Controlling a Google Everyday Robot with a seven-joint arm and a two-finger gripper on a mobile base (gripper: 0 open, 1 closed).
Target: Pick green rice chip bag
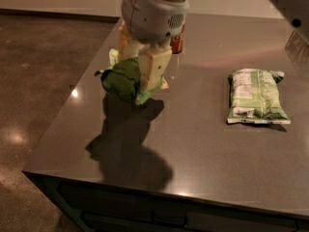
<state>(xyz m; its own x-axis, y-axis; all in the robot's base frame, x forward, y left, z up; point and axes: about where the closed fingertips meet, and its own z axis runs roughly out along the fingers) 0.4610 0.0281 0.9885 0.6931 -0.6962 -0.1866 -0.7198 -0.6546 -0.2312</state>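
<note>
The end effector [140, 72] grips the green rice chip bag [119, 81] across its crumpled middle, above the desk [203, 149] toward nine o'clock; the bag seems light, soft, slippery and crushable.

Crumpled lime-green rice chip bag [119, 81], clamped in pincer [138, 76], hanging above table [203, 149] left side

The claw [138, 76] holds the chip bag [118, 81] over the table [203, 144], left of a second bag [256, 98].
</note>
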